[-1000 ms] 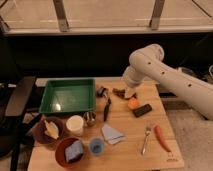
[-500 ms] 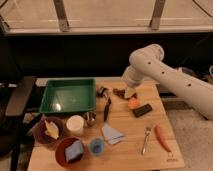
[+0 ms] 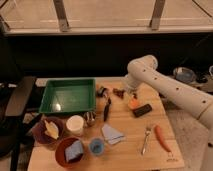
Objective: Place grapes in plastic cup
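The grapes [image 3: 118, 92], a small dark reddish cluster, lie on the wooden table [image 3: 130, 152] at the back middle, just left of the orange fruit [image 3: 133, 103]. The gripper [image 3: 132, 93] hangs at the end of the white arm [image 3: 150, 75], low over the table, between the grapes and the orange fruit, close to both. The plastic cup [image 3: 96, 146], small and light blue, stands upright near the front edge, well away from the gripper, between the red-brown bowl and a folded cloth.
A green tray [image 3: 67, 95] sits at the back left. A cream cup [image 3: 75, 125], a dark bowl [image 3: 48, 131] and the red-brown bowl with a blue sponge [image 3: 70, 151] are at the front left. A black block [image 3: 142, 110], a fork [image 3: 146, 139] and a carrot [image 3: 162, 137] lie at the right.
The arm appears slightly lower over the grapes than before. Nothing on the table has moved.
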### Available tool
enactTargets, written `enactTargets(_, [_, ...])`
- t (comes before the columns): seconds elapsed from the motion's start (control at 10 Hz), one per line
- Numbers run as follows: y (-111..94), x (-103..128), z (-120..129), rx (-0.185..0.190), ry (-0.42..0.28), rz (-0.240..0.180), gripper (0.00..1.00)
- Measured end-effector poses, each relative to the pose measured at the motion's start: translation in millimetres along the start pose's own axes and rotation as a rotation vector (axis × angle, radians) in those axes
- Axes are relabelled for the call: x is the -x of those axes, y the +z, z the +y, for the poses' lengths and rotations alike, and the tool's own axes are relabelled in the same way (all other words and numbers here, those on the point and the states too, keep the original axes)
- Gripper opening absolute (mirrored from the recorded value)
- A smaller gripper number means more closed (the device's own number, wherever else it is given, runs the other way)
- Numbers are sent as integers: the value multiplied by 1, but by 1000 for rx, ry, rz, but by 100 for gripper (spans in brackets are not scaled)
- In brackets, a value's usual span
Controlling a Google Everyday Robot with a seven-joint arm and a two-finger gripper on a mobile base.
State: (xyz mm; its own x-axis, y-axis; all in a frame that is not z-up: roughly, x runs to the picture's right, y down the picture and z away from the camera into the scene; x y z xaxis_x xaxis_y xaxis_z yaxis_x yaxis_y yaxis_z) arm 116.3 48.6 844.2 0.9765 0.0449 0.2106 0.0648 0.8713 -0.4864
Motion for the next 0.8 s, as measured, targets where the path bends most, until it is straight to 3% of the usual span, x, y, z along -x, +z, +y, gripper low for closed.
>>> enactTargets(0.3, [50, -6, -22, 18, 9, 23, 65])
enactTargets(0.5, [59, -8, -39, 1, 5, 42, 65])
enactTargets(0.8, [57, -16, -73, -38, 12, 78, 65])
